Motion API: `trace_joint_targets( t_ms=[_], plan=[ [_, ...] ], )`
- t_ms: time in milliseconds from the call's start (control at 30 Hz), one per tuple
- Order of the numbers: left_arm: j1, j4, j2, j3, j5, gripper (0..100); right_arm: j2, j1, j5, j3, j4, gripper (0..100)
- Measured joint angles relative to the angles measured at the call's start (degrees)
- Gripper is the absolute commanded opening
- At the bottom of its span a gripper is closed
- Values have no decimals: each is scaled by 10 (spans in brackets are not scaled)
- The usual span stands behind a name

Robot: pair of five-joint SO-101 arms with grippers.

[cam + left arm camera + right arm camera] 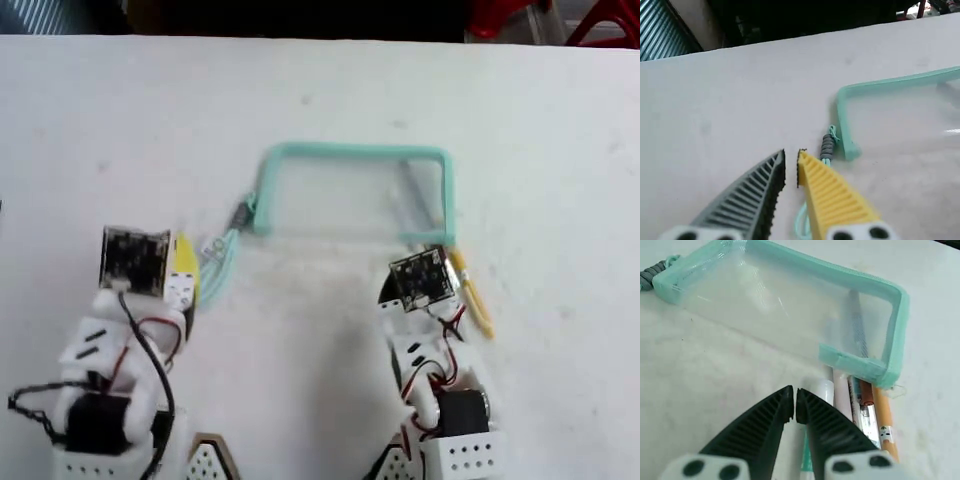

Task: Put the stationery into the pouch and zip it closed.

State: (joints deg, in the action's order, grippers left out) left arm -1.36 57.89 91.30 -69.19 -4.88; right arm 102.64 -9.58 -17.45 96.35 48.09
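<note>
Pouch: a clear zip pouch (pixel 350 152) with mint-green trim lies flat on the white desk (pixel 150 120), around the middle and beyond both arms.
Pouch axis: in the high view its long side runs left to right across the desk. The zipper end points toward the left arm and the open corner toward the right arm.
Zipper pull: a grey ribbed bead (pixel 828 145) on a mint cord (pixel 801 222) lies on the desk just beside the pouch's left corner, and the cord trails toward the left arm.
Stationery: a bundle of pens and pencils (pixel 860 405) sticks out of the open corner. Their long axes run from the pouch toward the right arm, roughly across the pouch's length.
Bundle details: an orange pencil (pixel 883 415) lies on the outer side and a white pen (pixel 821 388) on the inner side. One grey pen seems to reach well inside, seen through the clear wall.
Writing: small marks on the pencil are too small to read.
Left gripper (pixel 791 160): the grey and yellow jaws are all but closed with a thin slit at the tips. They hold nothing and sit near the zipper pull, apart from it.
Right gripper (pixel 794 402): the black jaws are closed tip to tip on nothing, just beside the white pen's end.
</note>
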Motion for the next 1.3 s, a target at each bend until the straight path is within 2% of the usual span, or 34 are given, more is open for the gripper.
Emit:
trace_joint_targets(
  t_ms=[133,267,400,600,867,1300],
  plan=[
    [2,-4,-205,120,1,76,0,0,0,0,0,22],
    [2,28,-431,254,27,76,0,0,0,0,0,22],
    [3,36,-556,309,52,76,0,0,0,0,0,22],
    [3,33,-590,317,64,76,0,0,0,0,0,22],
    [3,-38,-590,258,64,76,0,0,0,0,0,22],
    [2,-44,-590,257,64,76,0,0,0,0,0,22]
  ],
)
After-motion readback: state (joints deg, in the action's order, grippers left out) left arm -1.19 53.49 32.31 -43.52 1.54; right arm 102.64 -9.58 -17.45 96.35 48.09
